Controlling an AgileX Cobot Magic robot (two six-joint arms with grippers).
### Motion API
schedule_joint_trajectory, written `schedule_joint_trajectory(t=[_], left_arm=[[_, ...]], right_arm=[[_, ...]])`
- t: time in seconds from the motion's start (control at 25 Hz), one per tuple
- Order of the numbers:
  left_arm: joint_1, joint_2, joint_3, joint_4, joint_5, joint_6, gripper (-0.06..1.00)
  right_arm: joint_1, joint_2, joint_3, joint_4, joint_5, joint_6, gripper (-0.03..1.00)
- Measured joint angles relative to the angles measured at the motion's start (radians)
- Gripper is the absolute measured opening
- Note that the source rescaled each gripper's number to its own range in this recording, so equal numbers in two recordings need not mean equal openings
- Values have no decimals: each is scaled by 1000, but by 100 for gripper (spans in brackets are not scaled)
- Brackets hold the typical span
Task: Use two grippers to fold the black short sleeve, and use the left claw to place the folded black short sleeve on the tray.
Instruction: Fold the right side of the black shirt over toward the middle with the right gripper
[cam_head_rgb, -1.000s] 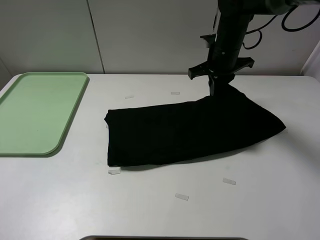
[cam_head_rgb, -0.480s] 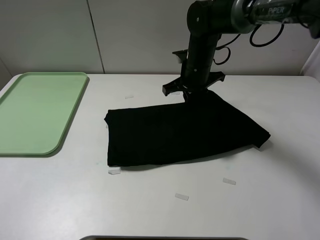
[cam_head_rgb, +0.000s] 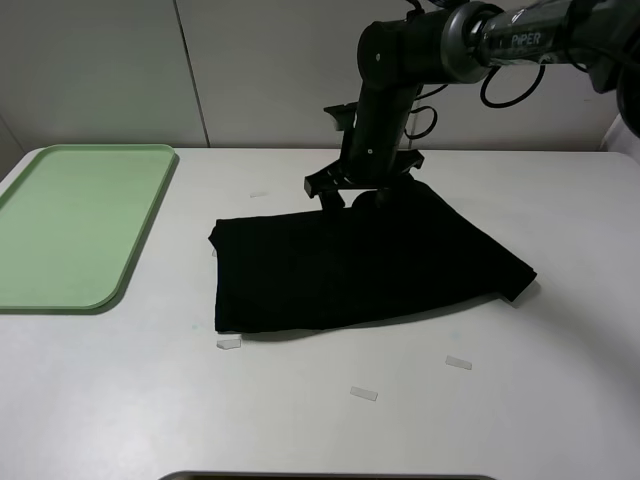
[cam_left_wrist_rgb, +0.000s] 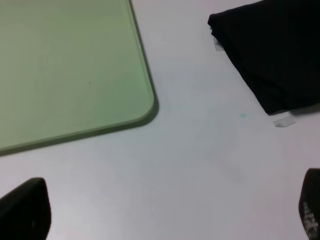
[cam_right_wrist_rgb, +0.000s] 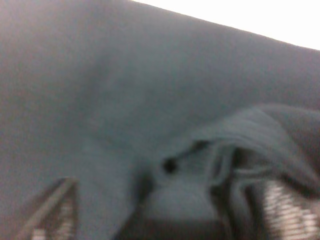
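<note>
- The black short sleeve (cam_head_rgb: 350, 270) lies in the middle of the bench (cam_head_rgb: 520, 410), folded to a wide dark shape. Its left part rests flat on the surface.
- The right gripper (cam_head_rgb: 366, 196) stands at the far side of the black short sleeve, toward the far edge of the bench. The cloth rises there up to the gripper.
- The right wrist view is blurred, but it shows bunched dark cloth between the jaws. They are clenched on the black short sleeve.
- The tray (cam_head_rgb: 60, 230) rests at the far left corner of the bench, well apart from the black short sleeve.
- The left gripper (cam_left_wrist_rgb: 167, 212) hovers above bare bench near a rounded corner of the tray, between the tray and the black short sleeve. Its jaws are released, and the two fingertips (cam_left_wrist_rgb: 25, 212) are wide apart.
- A few small pale tape pieces (cam_head_rgb: 363, 394) lie on the bench around the black short sleeve. One is just beside its near left corner.
</note>
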Motion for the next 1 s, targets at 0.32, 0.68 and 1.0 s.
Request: schedule_joint_trajectory(t=[0.32,0.68,1.0], left_arm=[[0,0,0,0,0,0,100],[0,0,0,0,0,0,100],[0,0,0,0,-1,0,100]], right_arm=[[11,0,0,-22,-19,-7,100],[-20,-149,2,-220,9,-10,100],[-62,-289,2,-199,-6,-30,100]])
